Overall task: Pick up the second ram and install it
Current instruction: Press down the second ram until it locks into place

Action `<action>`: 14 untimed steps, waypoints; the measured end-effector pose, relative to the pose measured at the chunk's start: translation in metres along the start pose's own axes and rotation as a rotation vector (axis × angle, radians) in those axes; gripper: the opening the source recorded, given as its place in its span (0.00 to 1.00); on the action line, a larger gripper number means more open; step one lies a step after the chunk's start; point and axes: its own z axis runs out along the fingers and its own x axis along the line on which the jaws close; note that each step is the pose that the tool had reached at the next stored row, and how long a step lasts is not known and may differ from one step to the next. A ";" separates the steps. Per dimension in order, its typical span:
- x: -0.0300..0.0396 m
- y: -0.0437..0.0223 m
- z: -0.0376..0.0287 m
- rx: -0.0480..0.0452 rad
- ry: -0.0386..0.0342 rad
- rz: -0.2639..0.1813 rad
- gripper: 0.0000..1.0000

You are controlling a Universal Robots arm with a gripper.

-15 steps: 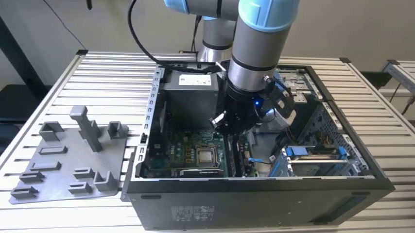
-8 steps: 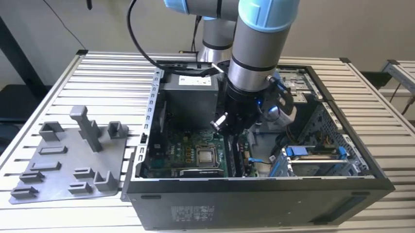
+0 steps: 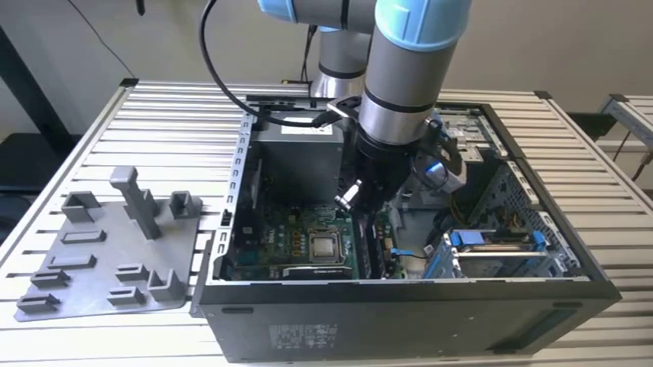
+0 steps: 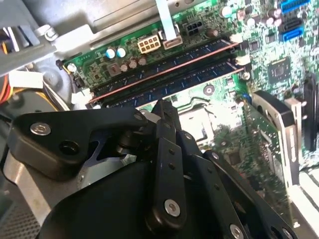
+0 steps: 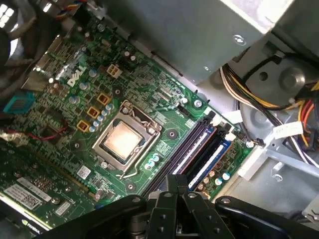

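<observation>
Second ram (image 4: 192,78) — seated upright on green board (image 4: 264,64), just beyond fingers (image 4: 162,113) | fingers clenched together — empty

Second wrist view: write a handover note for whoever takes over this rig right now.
Gripper: shut, nothing visibly held, low inside the computer case, tip just over the memory slots.
Ram: two modules lie in the slots; the second ram is the one nearest the tip, the other module beside it.
Done: ram picked up and in its slot.
Left: full seating cannot be judged; check it.
</observation>
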 end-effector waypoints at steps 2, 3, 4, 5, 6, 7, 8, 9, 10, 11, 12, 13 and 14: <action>0.0000 0.0000 0.0001 0.0001 0.0003 -0.036 0.11; 0.0000 0.0000 0.0001 0.0002 0.0005 -0.054 0.11; 0.0000 0.0001 0.0002 0.0003 0.0007 -0.072 0.11; 0.0001 0.0000 0.0002 0.0003 0.0008 -0.091 0.11; 0.0001 0.0001 0.0003 0.0004 0.0011 -0.110 0.11; 0.0001 0.0001 0.0004 0.0004 0.0012 -0.128 0.11; 0.0001 0.0001 0.0005 0.0005 0.0014 -0.145 0.11; 0.0001 0.0001 0.0005 0.0006 0.0016 -0.163 0.11; 0.0000 0.0001 0.0006 0.0007 0.0019 -0.182 0.11; 0.0001 0.0001 0.0007 0.0008 0.0021 -0.201 0.11; 0.0001 0.0001 0.0008 0.0009 0.0023 -0.219 0.11; 0.0000 0.0001 0.0009 0.0009 0.0024 -0.237 0.11; 0.0001 0.0001 0.0010 0.0010 0.0026 -0.255 0.11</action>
